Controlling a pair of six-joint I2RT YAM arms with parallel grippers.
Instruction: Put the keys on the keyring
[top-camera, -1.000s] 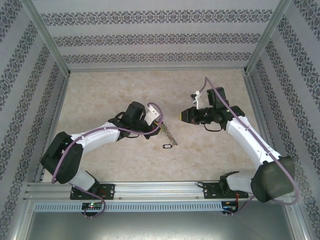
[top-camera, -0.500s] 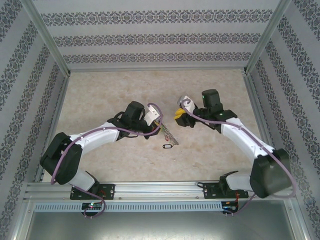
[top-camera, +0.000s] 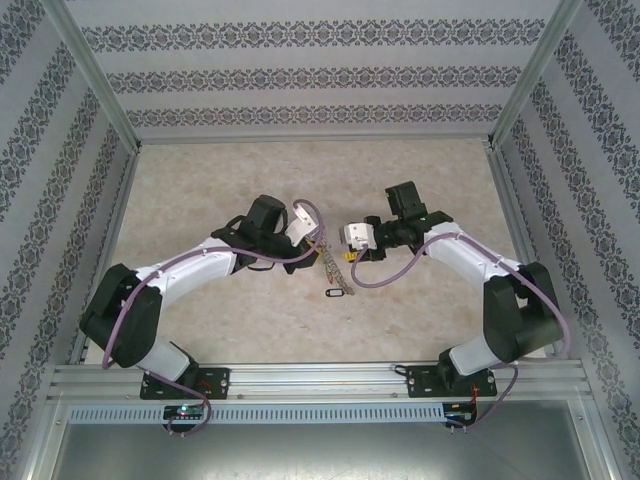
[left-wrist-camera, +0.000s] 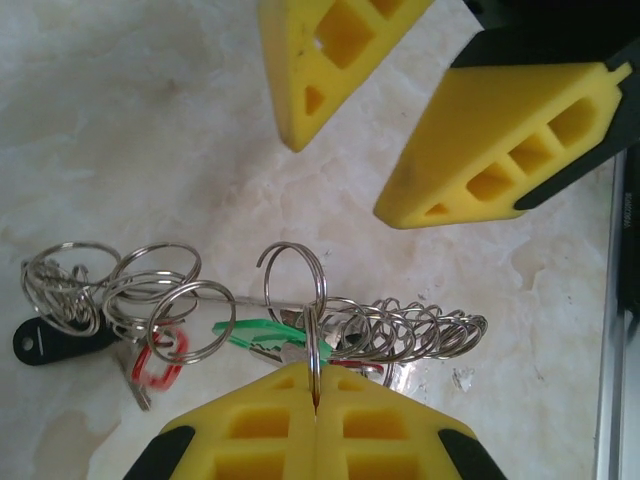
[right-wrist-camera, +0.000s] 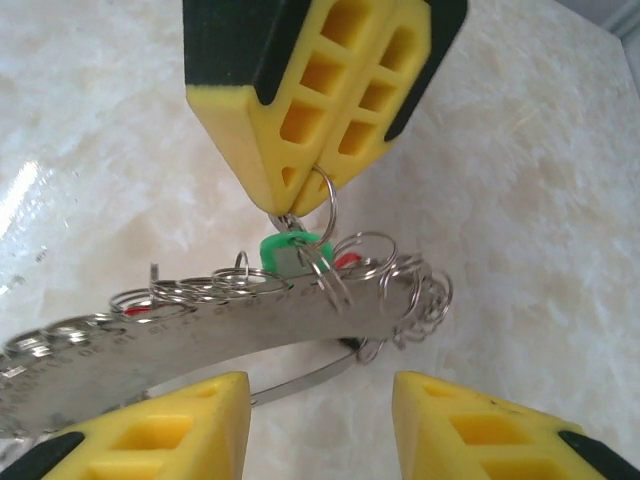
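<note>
Over the pale marbled bench (top-camera: 200, 180), the right pincer (right-wrist-camera: 320, 385), swung in from the far side within the last second and now released with fingers apart, is just short of the keyring (right-wrist-camera: 200, 335) and its green key (right-wrist-camera: 285, 250), which hang from the clenched left pincer (left-wrist-camera: 315, 405).

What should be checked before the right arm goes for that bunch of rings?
1. Left gripper shut on a small ring: ok.
2. Right gripper open, fingers apart: ok.
3. Keyring band lined up with the right gripper's gap: cannot tell; it crosses just in front of the fingers.
4. Green key threaded onto the keyring: cannot tell; rings crowd around it.
5. Black tag joined to the bunch: cannot tell; it lies on the table just beside it.
</note>
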